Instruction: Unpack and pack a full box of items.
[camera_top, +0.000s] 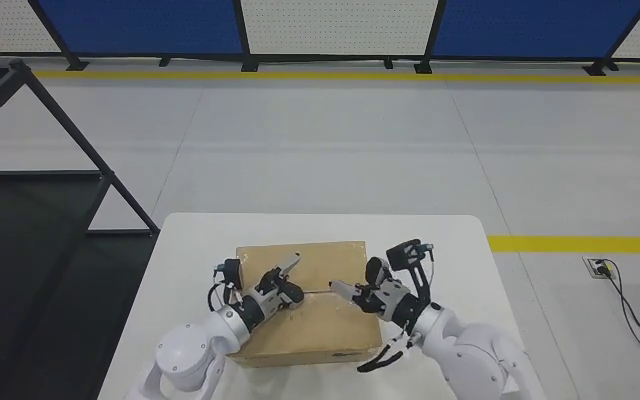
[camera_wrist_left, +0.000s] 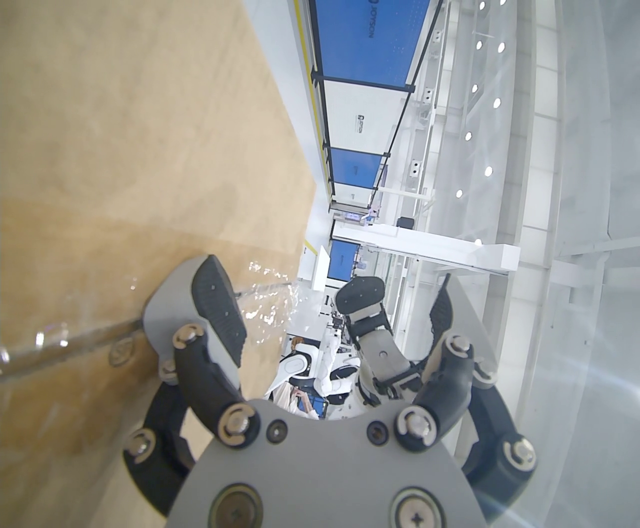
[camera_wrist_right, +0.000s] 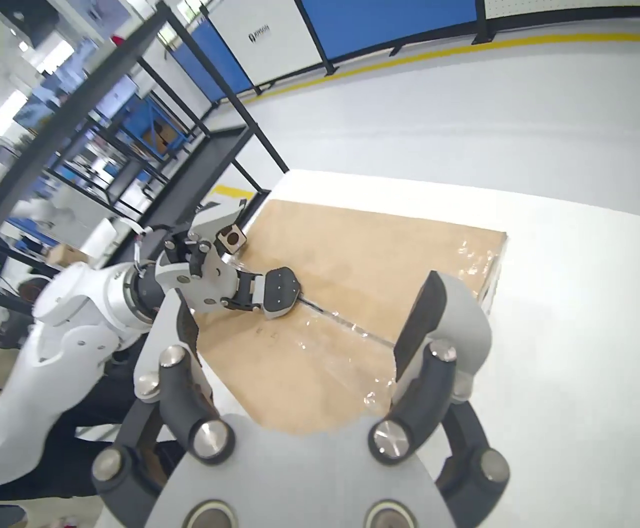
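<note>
A white table (camera_top: 190, 250) is seen, and a closed cardboard box (camera_top: 300, 340) is set on its near half, between the two arms. The box's top flaps are met along a centre seam, which is covered by a strip of clear tape (camera_wrist_right: 350, 327), wrinkled and shiny towards the box's edge. A black metal rack (camera_top: 60, 140) is placed on the floor to the left of the table.

The left gripper (camera_top: 292, 280) is held over the left part of the box top, with its jaws spread wide apart and nothing between them. One of its dark finger pads (camera_wrist_right: 282, 292) is laid low at the taped seam; whether the cardboard is actually touched cannot be told. Its other finger is raised clear of the box.

The right gripper (camera_top: 355, 285) is held above the right part of the box top, near the same seam and just beside the left gripper, tip towards tip. Its jaws are likewise parted and nothing is gripped; in the right wrist view the box top and the tape are framed between its two fingers (camera_wrist_right: 425, 310).
</note>
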